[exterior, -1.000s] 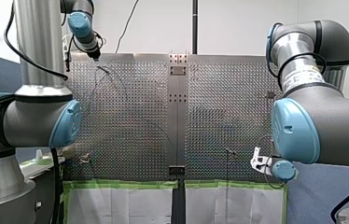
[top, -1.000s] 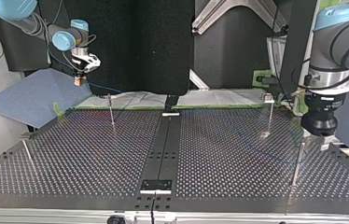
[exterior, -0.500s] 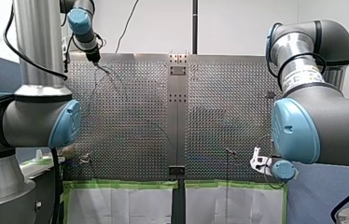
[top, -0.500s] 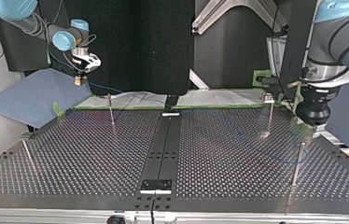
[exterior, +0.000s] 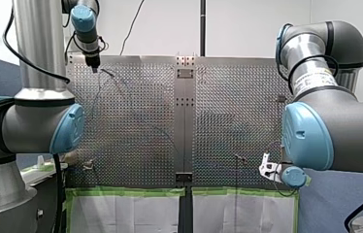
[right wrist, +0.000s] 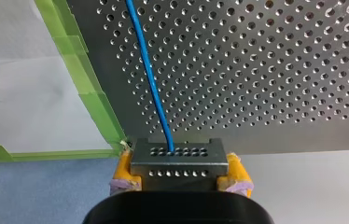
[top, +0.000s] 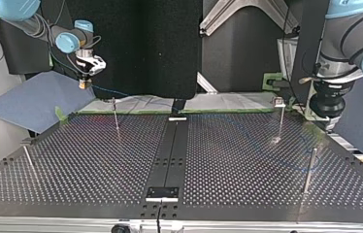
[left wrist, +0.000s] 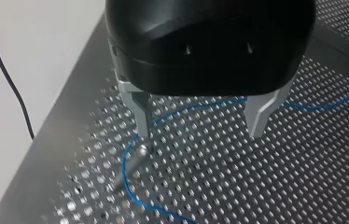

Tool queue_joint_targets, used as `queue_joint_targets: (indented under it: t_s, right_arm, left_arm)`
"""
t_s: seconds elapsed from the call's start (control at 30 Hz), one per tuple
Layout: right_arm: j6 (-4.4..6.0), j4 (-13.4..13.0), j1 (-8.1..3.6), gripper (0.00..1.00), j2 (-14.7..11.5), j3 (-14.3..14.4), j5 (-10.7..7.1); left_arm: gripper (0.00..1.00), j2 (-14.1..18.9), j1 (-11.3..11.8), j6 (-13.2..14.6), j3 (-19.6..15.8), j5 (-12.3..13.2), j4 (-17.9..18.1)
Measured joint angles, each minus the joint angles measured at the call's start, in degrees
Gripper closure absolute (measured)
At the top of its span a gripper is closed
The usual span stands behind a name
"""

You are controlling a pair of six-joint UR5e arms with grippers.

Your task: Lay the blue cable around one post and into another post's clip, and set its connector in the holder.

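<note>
Left tool [left wrist: 199, 134] wide open and empty, one finger just above the post [left wrist: 133, 159], blue cable [left wrist: 127, 173] bending round it on the worktop [left wrist: 266, 186]; right tool [right wrist: 178, 171] yellow pads clamped on the connector [right wrist: 177, 157] by the green tape [right wrist: 99, 105] corner.

No word, number or brand can be read in any of these views. The silver metal band on my right arm's grey joint [exterior: 315, 76] carries a small strip of dark print, but it is too small to make out.
</note>
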Motion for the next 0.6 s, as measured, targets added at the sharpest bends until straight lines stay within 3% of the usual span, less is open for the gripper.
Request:
queue_joint_targets:
  t_s: [0.17, 0.6]
  right_arm:
    - [-0.03, 0.0, 0.18, 1.00, 0.0, 0.0, 0.00]
    - [-0.03, 0.0, 0.41, 1.00, 0.0, 0.0, 0.00]
  left_arm:
    - [0.00, 0.0, -0.1, 0.2, 0.0, -1.4, -2.0]
    - [0.00, 0.0, -0.2, 0.3, 0.0, -1.7, -2.3]
